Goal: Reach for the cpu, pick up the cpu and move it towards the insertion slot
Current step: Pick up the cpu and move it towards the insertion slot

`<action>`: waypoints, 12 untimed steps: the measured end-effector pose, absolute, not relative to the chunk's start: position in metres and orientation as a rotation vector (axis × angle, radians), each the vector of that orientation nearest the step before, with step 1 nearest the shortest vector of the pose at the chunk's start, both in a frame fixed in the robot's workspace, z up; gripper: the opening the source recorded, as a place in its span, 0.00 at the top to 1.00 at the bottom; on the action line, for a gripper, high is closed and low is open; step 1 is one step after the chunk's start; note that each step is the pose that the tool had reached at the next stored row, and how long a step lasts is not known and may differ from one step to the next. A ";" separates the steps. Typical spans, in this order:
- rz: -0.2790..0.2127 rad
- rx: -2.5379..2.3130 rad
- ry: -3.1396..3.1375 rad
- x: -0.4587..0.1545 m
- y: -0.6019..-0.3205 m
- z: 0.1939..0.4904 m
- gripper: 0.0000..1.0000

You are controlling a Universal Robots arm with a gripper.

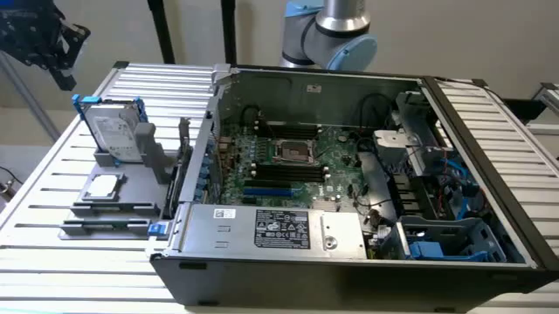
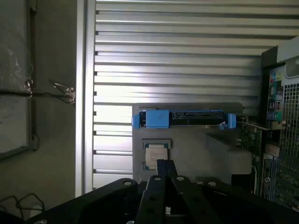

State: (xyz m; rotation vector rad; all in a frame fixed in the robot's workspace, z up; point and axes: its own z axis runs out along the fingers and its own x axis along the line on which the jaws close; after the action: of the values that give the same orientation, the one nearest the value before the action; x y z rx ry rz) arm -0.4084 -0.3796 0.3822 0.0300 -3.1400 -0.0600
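Note:
The cpu [image 1: 103, 185] is a small silver square chip lying flat in a grey holder [image 1: 88, 208] on the slatted table, at the exterior view's left. My gripper [image 1: 63, 78] hangs high above the table's far left corner, well apart from the chip, and holds nothing. In the wrist view the dark fingers [image 2: 161, 170] are pressed together, shut, and the cpu [image 2: 155, 156] lies far below just past their tips. The insertion slot [image 1: 294, 152] is a square metal-framed socket on the green board inside the open computer case.
A silver hard drive [image 1: 114, 134] with blue brackets [image 2: 150, 119] stands upright in the grey holder just behind the cpu. The open computer case [image 1: 349, 261] takes up the middle and right, its wall rising between holder and socket. Black memory slots [image 1: 284, 173] lie beside the socket.

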 end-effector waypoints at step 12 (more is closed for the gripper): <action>-0.060 0.030 -3.140 -0.408 -0.380 0.382 0.89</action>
State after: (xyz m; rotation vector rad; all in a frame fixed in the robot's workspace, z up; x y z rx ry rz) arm -0.4084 -0.3796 0.3822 0.0300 -3.1400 -0.0600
